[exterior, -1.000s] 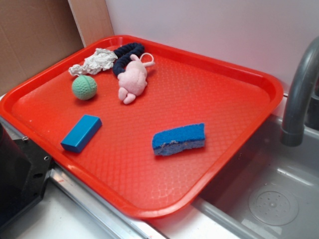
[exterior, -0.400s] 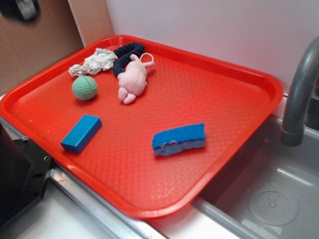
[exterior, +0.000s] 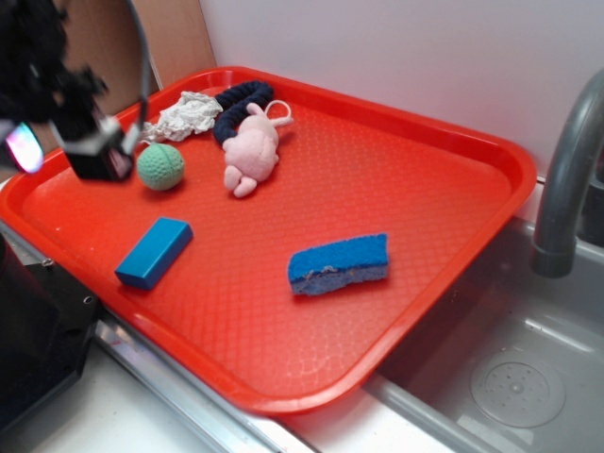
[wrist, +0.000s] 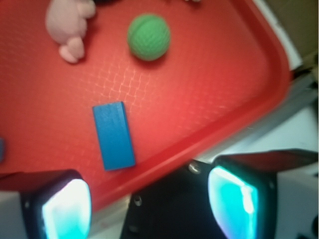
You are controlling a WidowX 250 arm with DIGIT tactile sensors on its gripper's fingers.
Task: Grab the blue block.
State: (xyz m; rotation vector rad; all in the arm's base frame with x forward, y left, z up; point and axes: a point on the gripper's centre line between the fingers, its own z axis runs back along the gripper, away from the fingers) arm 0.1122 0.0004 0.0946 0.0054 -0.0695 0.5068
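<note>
The blue block (exterior: 154,252) is a smooth solid brick lying flat near the left front rim of the red tray (exterior: 453,189). In the wrist view the blue block (wrist: 113,135) lies lengthwise above the jaws. My gripper (exterior: 66,142) hovers high at the tray's left edge, above and behind the block. In the wrist view the gripper (wrist: 149,206) is open and empty, its two glowing pads (wrist: 67,209) wide apart over the tray's rim (wrist: 209,134).
A fuzzy blue sponge (exterior: 339,263) lies mid-tray. A green ball (exterior: 159,166), a pink plush toy (exterior: 250,149), a dark rope and a white cloth (exterior: 184,116) sit at the back left. A grey faucet (exterior: 566,179) and sink stand right. A black box (exterior: 38,330) sits front left.
My gripper has come down into the exterior view from the top left, toward the tray's left edge. The objects on the tray have not moved.
</note>
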